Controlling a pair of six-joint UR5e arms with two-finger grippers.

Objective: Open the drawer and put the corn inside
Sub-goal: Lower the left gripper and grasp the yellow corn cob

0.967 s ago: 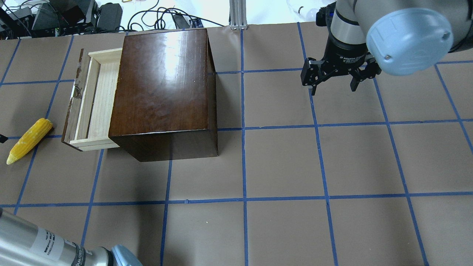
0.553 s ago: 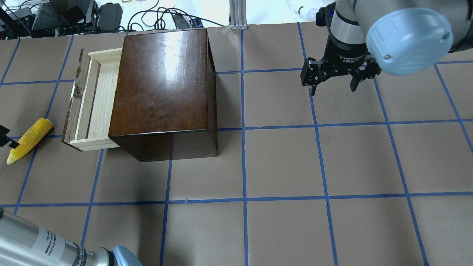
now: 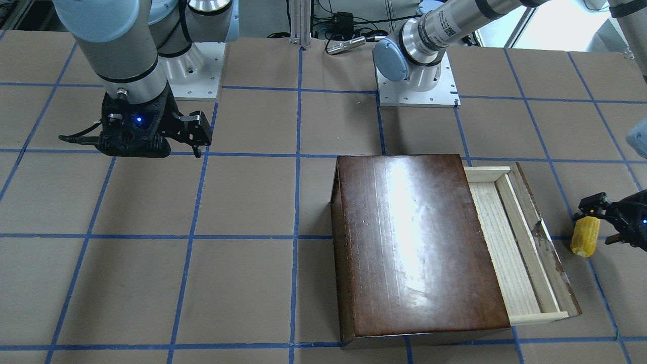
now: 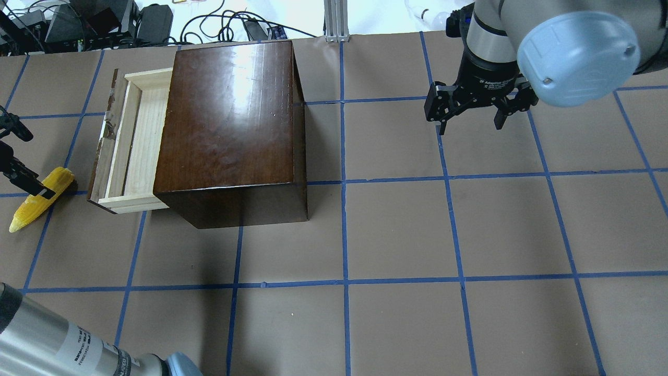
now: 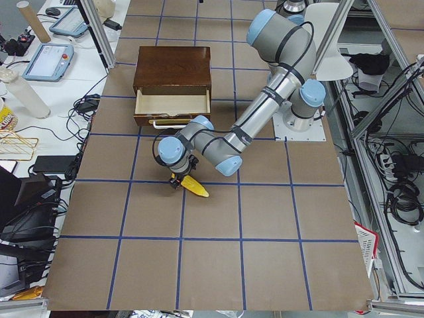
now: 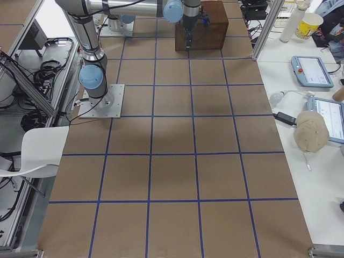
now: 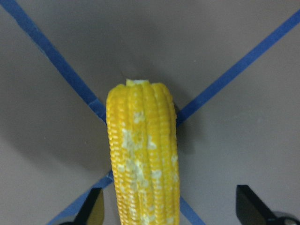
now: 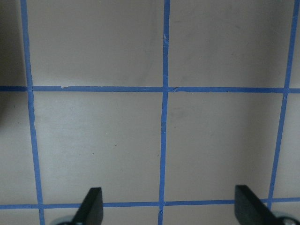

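Drawer (image 4: 136, 141) stands part-way out of the dark-brown box (image 4: 229, 115). The box sits by the far edge of the counter (image 4: 396, 230), left of centre. The drawer opens toward the left edge w/ its pale tray showing, out by the same amt as 1 s ago.

Corn (image 4: 25, 215) lies flat on the counter, outside the drawer. It is just beside the scuffed front panel but apart from it, on the left-edge side. It rests over a crossing of blue tape lines (image 7: 70, 77), pointed tip aimed toward the near-left corner. It hasn't shifted vs the earlier frames.

Main change is the left fingers (image 4: 21, 177). 1 s ago only a tip showed at the overhead view's left border. At 0.6 s ago one finger was at the corn's side. Now both show further in, spread wide w/ the corn btw them. In the wrist cam the corn lies much nearer one finger than the other. Can't tell if the near one touches it; they aren't clamped on it.

Right fingers (image 8: 92, 208) are spread apart above the taped counter toward the far-right, same pose as before.
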